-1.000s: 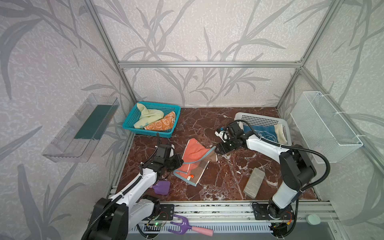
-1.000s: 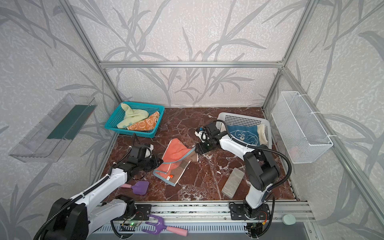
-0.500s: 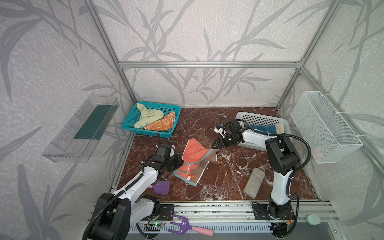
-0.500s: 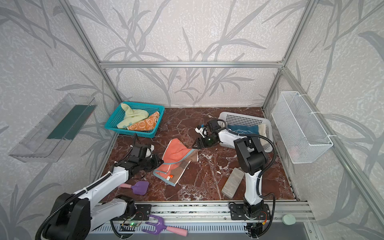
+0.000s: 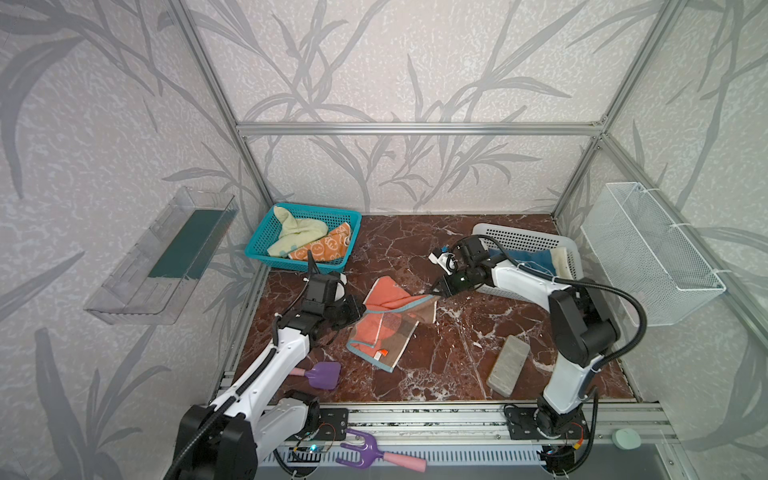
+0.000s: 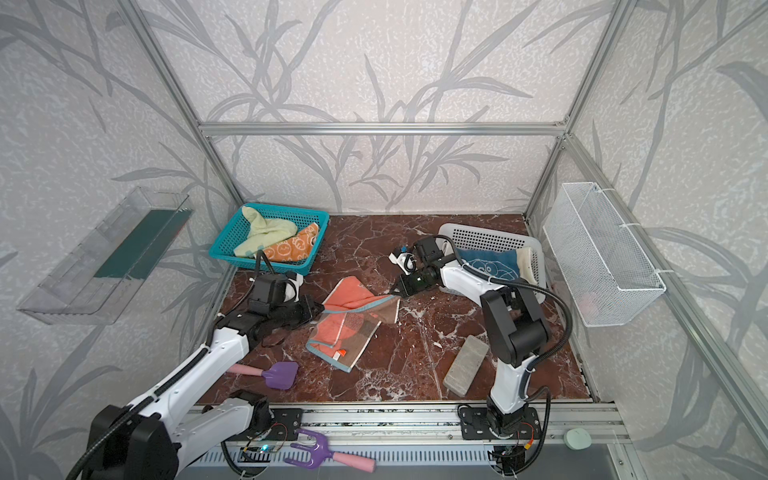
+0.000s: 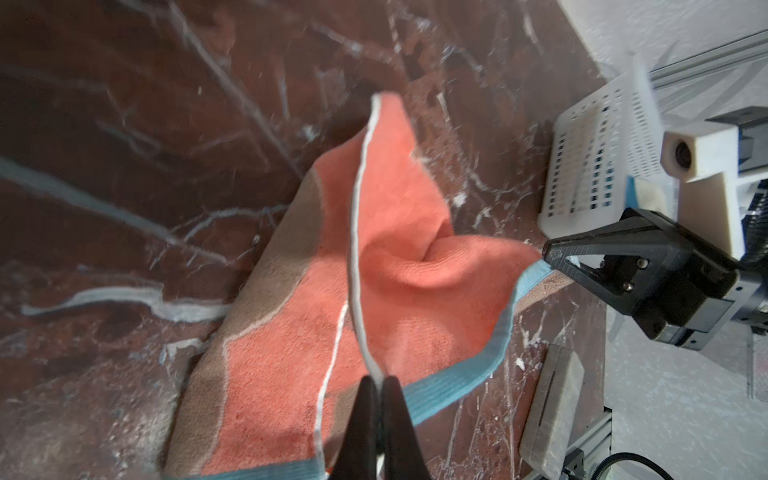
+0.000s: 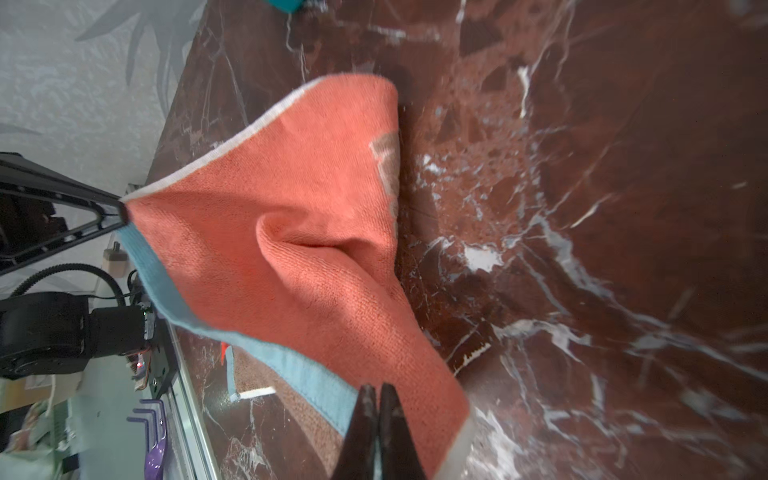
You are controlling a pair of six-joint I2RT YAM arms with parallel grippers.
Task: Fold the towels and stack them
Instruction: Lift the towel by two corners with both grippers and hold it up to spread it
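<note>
Now that the right gripper [image 5: 437, 291] has snapped shut from wide open onto a corner of the salmon towel [image 5: 386, 328], both ends of its blue-trimmed edge are pinched, since the left gripper [image 5: 363, 309] stays clamped on the other corner. Between them the cloth rises in a slack ridge, and the rest lies on the marble table [image 5: 457, 353]. By my judgement, the fold can begin. Further out, the blue towel [image 5: 523, 259] sits in the white basket [image 5: 523, 240], while the yellow towel [image 5: 291, 232] and orange towel [image 5: 324, 249] wait in the teal basket [image 5: 291, 262].

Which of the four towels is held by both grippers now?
The salmon towel: the left gripper and the right gripper each have jaws shut on one corner. The others lie in the teal basket and the white basket.
</note>
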